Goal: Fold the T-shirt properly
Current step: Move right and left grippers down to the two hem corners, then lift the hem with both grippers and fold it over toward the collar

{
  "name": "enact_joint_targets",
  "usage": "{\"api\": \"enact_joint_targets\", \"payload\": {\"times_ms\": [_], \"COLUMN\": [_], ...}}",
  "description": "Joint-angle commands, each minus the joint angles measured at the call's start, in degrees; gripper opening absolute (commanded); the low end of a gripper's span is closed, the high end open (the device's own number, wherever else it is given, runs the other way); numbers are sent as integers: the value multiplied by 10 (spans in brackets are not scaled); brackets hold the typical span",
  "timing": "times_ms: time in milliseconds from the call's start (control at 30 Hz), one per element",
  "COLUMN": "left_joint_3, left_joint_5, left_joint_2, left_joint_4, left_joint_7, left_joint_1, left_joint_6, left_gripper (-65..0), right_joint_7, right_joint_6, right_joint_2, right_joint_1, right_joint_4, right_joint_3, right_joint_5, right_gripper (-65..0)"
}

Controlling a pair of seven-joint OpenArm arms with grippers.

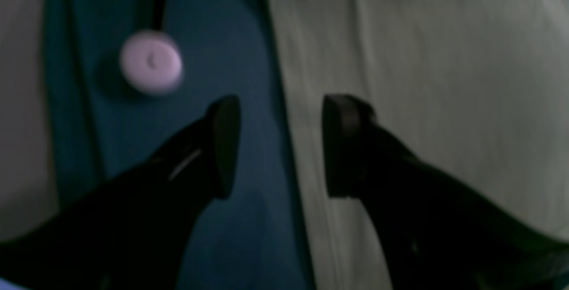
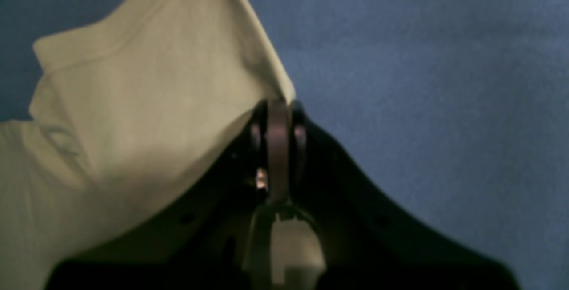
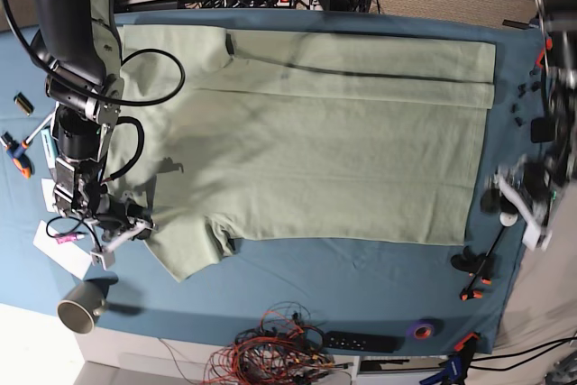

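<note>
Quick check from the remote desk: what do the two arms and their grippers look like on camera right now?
Right arm: thick black cylindrical links, a black cable looping off it, pale parts at the wrist. Right gripper: black, flat dark pads. Left gripper: two black fingers with blunt rounded pads, a thin pale line on one. Left arm: dark segments, white bracket at the wrist.

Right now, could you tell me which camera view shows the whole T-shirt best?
The base view: the T-shirt lies spread across the table, both ends visible. The right wrist view shows only a sleeve corner in the shut right gripper; the left wrist view, just one hem edge.
</note>
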Motion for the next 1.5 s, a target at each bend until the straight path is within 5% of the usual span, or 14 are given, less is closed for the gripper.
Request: {"api": "enact_joint_targets", "payload": {"times_ms": [0,333,533,867,967,1067,1167,1300,1467], "left_joint_3": [7,31,31,31,31,31,31,31,31], "left_joint_5": [-7,-33,21,26,24,24,24,-42,-182], "left_joint_2": [-11,43,78,123,123,115,106,87,58], "left_joint_4": [-36,-409,-436,-436,-436,-433,-423,-406,-383], "left_joint_7": [-10,-58,-88,-89,-94,-108,-108,-58,76], "left_joint_1": [-45,-259,-252,-250,-253,-255,-255,-254,-248], "left_joint_6": [-3,-49,-46,-49,-51,-59,-83,-116,-166], "left_gripper": [-361,-362,-371,-373,-462,-650,-650,-650,-650], "right_joint_7": [0,27,27,27,28,41,36,-13,-103], "right_joint_6": [2,2,2,2,2,2,12,72,84], "right_joint_2": [7,7,7,7,7,7,7,7,7], "right_joint_1": [10,-25,-24,-24,-24,-24,-26,-49,-127], "right_joint_4": [5,5,5,5,5,5,14,90,272], "right_joint_3": [0,0,0,0,0,0,0,0,0], "right_joint_5": [-3,-3,-3,-3,-3,-1,-1,29,123], "right_gripper": [-650,-650,-650,-650,-650,-650,-650,-650,-650]}}
